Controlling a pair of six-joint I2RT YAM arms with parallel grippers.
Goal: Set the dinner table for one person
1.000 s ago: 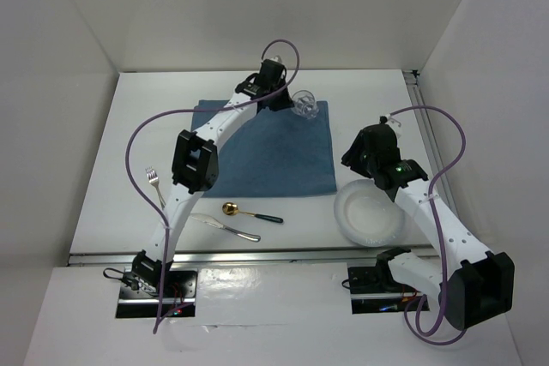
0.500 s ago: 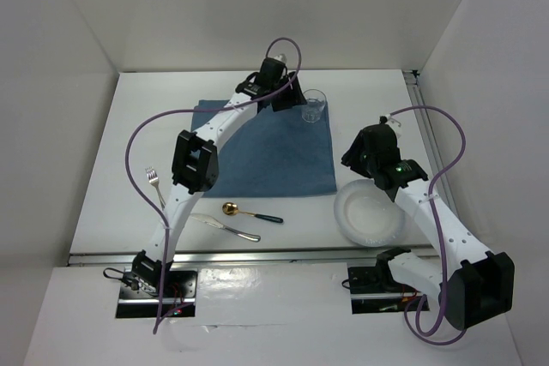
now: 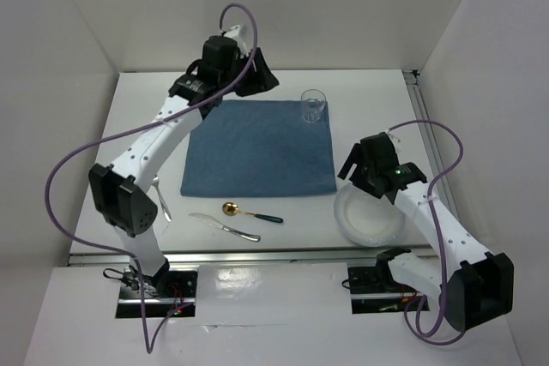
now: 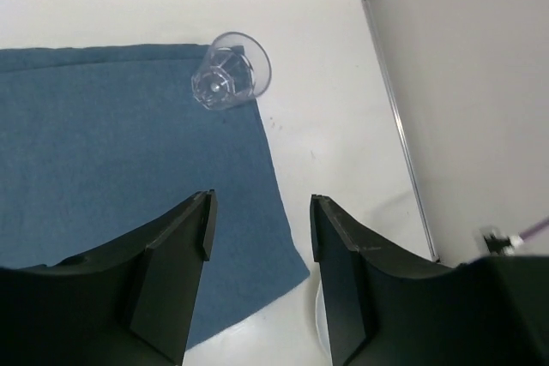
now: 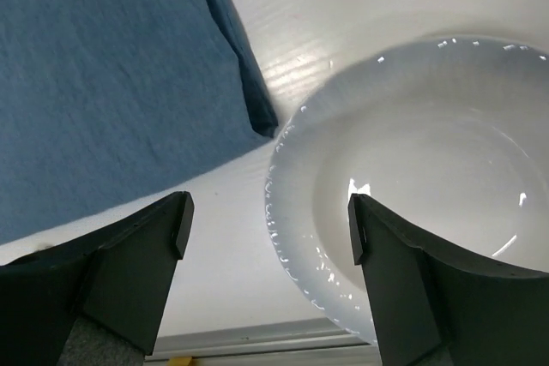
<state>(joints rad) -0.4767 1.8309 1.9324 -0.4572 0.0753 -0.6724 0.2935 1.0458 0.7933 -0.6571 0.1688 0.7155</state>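
Observation:
The white dinner table [image 3: 150, 135] carries a blue placemat [image 3: 257, 147]. A clear glass [image 3: 313, 106] stands upright on the placemat's far right corner; it also shows in the left wrist view [image 4: 230, 83]. My left gripper [image 3: 268, 81] is open and empty, raised to the left of the glass, and its open jaws frame the placemat edge [image 4: 260, 220]. My right gripper [image 3: 350, 169] is open and empty, just above the left rim of the white plate [image 3: 371, 213]. In the right wrist view, the gripper [image 5: 268, 229] straddles the plate's [image 5: 429, 177] left rim.
A gold spoon with a dark handle [image 3: 250, 213] and a knife [image 3: 225, 227] lie near the front edge. A fork [image 3: 161, 199] lies at the left, partly behind my left arm. Silver rails run along the front [image 3: 257, 255] and right [image 3: 429, 126] edges.
My left gripper let go of the glass, which now stands upright, and swung up and left. My right gripper moved down toward the plate's left rim.

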